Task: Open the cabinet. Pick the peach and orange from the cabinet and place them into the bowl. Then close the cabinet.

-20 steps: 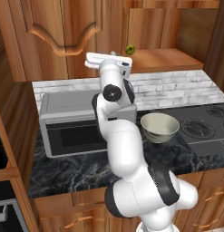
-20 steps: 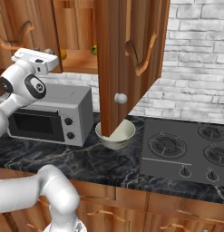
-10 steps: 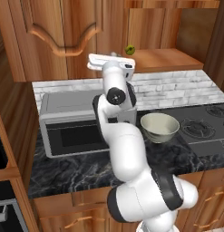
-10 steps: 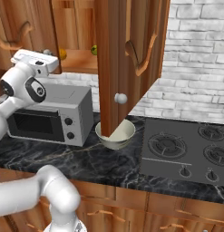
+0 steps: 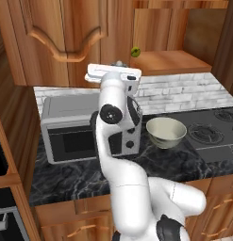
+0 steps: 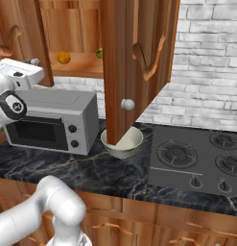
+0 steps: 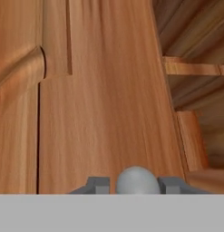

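Observation:
The cabinet [image 5: 66, 37] has its right door [image 6: 134, 62] swung wide open, while its left door [image 7: 99, 99] is swung a little out from the frame. My gripper [image 7: 136, 185] is shut on the left door's round silver knob [image 7: 137, 180], a fingertip on each side. The same knob [image 5: 119, 63] shows just above my hand. The orange [image 6: 64, 57] rests on the cabinet shelf at its left. The peach is hidden. The pale cream-green bowl [image 5: 166, 132] stands on the dark counter right of my arm, and the bowl [image 6: 122, 142] is partly covered by the open door.
A small green-yellow fruit [image 5: 135, 51] lies on the shelf right of the orange. A silver microwave [image 6: 53, 117] sits under the cabinet at the left. The stove [image 6: 196, 158] takes up the counter's right. The open door's knob [image 6: 127, 104] hangs over the bowl.
My hand has sunk a little and drawn back toward the base, and the elbow has dropped. The bowl, the fruit and the right door have stayed put.

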Tool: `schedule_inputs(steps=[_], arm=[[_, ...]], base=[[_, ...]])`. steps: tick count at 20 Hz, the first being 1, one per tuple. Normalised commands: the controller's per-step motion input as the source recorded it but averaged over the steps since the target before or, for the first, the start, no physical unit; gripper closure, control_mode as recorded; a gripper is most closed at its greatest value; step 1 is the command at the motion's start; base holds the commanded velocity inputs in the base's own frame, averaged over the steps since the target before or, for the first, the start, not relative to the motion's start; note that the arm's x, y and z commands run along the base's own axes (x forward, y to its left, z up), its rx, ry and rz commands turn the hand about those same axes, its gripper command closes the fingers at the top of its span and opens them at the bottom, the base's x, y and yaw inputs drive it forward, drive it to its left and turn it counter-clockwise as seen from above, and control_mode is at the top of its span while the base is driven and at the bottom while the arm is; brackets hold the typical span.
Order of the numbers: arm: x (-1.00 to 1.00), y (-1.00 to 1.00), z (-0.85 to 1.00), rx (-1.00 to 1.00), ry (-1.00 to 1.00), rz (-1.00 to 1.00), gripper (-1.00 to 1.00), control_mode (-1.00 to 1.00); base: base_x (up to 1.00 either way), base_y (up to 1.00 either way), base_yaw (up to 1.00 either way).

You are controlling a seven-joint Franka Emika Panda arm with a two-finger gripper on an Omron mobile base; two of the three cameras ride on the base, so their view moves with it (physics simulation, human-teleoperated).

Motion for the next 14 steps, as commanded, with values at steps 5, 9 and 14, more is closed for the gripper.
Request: schedule_inputs(steps=[5, 9, 14], arm=[[-1.00, 1.00, 0.14, -0.05, 0.10, -0.19, 1.00, -1.00], [-1.00, 1.00, 0.05, -0.09, 0.13, -0.15, 1.00, -1.00], [-1.00, 1.00, 0.00, -0.14, 0.12, -0.13, 1.00, -1.00]], base=[[0.00, 0.00, 0.00], [0.00, 0.00, 0.00], [0.00, 0.00, 0.00]])
